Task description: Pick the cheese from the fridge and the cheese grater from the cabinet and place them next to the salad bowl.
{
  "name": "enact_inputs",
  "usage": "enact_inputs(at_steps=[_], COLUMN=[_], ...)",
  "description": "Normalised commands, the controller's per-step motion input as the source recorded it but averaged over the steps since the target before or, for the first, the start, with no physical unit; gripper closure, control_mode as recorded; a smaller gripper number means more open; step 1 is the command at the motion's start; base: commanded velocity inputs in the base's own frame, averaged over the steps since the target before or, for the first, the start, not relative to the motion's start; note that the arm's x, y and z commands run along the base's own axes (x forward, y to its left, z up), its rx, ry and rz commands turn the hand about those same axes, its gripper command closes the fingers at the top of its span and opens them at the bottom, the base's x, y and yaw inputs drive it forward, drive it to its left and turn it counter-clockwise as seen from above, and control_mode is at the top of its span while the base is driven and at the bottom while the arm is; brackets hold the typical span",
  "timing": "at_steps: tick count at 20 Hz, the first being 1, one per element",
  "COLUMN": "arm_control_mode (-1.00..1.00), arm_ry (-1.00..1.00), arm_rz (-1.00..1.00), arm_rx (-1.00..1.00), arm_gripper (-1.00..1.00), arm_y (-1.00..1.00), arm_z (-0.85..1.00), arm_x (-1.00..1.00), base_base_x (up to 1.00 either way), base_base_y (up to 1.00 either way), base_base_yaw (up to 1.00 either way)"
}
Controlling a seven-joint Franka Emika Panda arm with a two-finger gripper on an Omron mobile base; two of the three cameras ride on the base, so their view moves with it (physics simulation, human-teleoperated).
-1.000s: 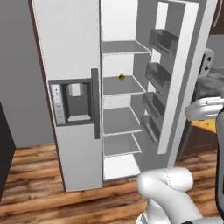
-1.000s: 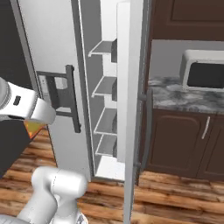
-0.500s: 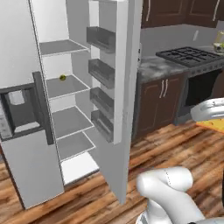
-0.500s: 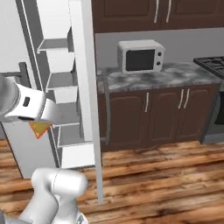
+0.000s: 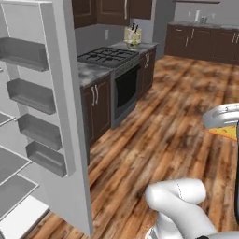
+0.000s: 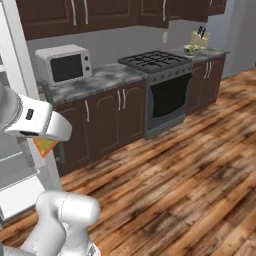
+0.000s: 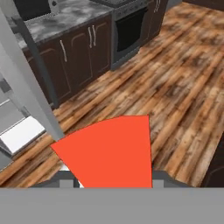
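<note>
The cheese (image 7: pixel 111 151) fills the lower middle of the hand view as a red-orange wedge, with my gripper (image 7: pixel 112 180) shut on it. From the base it peeks out as a small orange tip (image 5: pixel 226 132) (image 6: pixel 44 145) under my white hand, held over the wooden floor. The fridge (image 5: pixel 58 107) stands open on the left, its door racks facing me. The salad bowl (image 6: pixel 190 49) (image 5: pixel 134 43) sits on the far counter past the stove, beside a knife block. A dark wall cabinet by the stove stands open; the cheese grater is hidden.
A black gas stove with an oven (image 6: pixel 160 82) stands between dark lower cabinets. A microwave (image 6: pixel 63 64) sits on the marble counter near the fridge. Open wooden floor (image 5: pixel 182 116) stretches to the right toward more dark cabinets (image 5: pixel 200 42).
Both base views have swung right, away from the fridge's inside and toward the stove counter, so the base has turned. The cheese stays in my gripper.
</note>
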Motion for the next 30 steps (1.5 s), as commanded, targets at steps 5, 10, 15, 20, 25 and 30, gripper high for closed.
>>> enact_inputs(at_steps=[5, 10, 15, 20, 25, 30], arm_control_mode=[1.0, 1.0, 1.0, 1.0, 1.0, 1.0], arm_ry=[0.0, 0.0, 0.0, 0.0, 0.0, 0.0], arm_rz=[0.0, 0.0, 0.0, 0.0, 0.0, 0.0], arm_rx=[0.0, 0.0, 0.0, 0.0, 0.0, 0.0], arm_gripper=[1.0, 1.0, 1.0, 1.0, 1.0, 1.0], arm_y=[0.0, 0.0, 0.0, 0.0, 0.0, 0.0], arm_z=[0.0, 0.0, 0.0, 0.0, 0.0, 0.0], arm_x=[0.0, 0.0, 0.0, 0.0, 0.0, 0.0], base_base_x=[0.45, 0.82, 1.0, 1.0, 1.0, 1.0], base_base_y=[-0.54, -0.26, -0.04, -0.13, -0.16, -0.25], base_base_yaw=[-0.01, -0.03, -0.21, -0.03, 0.0, 0.02])
